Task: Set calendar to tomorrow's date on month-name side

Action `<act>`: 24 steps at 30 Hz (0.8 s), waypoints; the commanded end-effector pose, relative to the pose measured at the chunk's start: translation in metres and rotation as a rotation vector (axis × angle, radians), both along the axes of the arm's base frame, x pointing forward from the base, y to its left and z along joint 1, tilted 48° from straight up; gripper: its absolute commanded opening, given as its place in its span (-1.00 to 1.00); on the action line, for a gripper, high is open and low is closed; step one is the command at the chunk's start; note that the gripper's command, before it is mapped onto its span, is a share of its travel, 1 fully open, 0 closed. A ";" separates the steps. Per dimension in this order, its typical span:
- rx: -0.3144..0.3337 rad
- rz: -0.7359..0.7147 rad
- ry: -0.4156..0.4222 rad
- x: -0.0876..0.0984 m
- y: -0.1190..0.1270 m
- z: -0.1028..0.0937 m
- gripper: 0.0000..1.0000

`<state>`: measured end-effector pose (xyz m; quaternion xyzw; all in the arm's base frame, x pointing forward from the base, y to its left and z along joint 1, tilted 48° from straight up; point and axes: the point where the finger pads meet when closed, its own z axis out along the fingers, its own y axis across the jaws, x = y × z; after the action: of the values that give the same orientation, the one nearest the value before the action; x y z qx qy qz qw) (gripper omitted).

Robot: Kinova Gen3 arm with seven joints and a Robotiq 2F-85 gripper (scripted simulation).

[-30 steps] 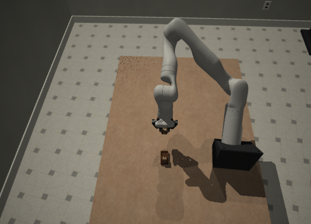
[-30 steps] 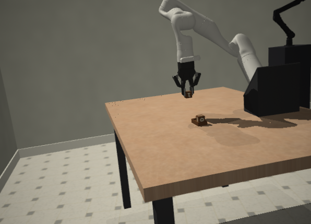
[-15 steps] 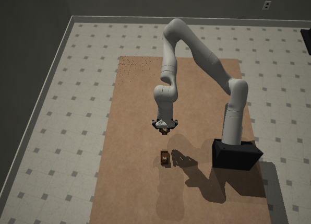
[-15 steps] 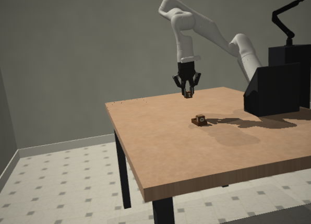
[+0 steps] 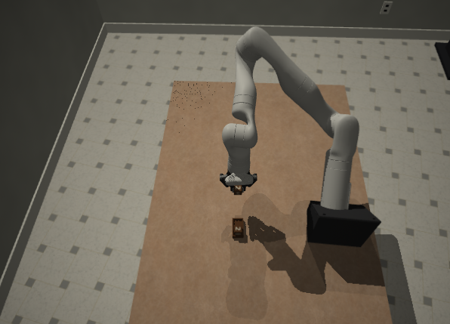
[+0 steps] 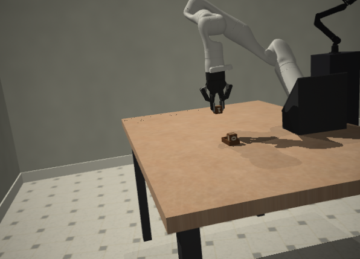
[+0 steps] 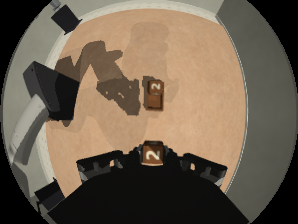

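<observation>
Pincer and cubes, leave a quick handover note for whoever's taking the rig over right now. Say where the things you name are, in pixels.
Pincer (image 5: 238, 192) (image 6: 218, 108) (image 7: 153, 150): shut on one cube (image 5: 238, 189) (image 6: 218, 110) (image 7: 152, 153), held up above the table (image 5: 189, 250) (image 6: 193, 175) (image 7: 200, 100).
Tray (image 5: 233, 236) (image 6: 230, 143) (image 7: 154, 108): on the table, other cube (image 5: 238, 228) (image 6: 232, 137) (image 7: 156, 87) in one end, a 2 on its top.
Done: one cube is out and gripped.
Left: check the date wanted, set the held cube flat beside the other with both digits upright, let go, back the arm away. Whether the tray's cube needs turning, I cannot tell.
</observation>
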<state>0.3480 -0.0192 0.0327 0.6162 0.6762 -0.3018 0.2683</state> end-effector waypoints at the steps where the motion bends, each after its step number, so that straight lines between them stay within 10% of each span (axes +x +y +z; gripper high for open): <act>1: 0.000 0.000 0.001 0.000 -0.002 -0.002 -0.47; 24: 0.000 0.000 0.001 0.000 -0.061 -0.055 -0.47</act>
<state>0.3525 -0.0759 -0.0181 0.6161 0.6771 -0.2963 0.2723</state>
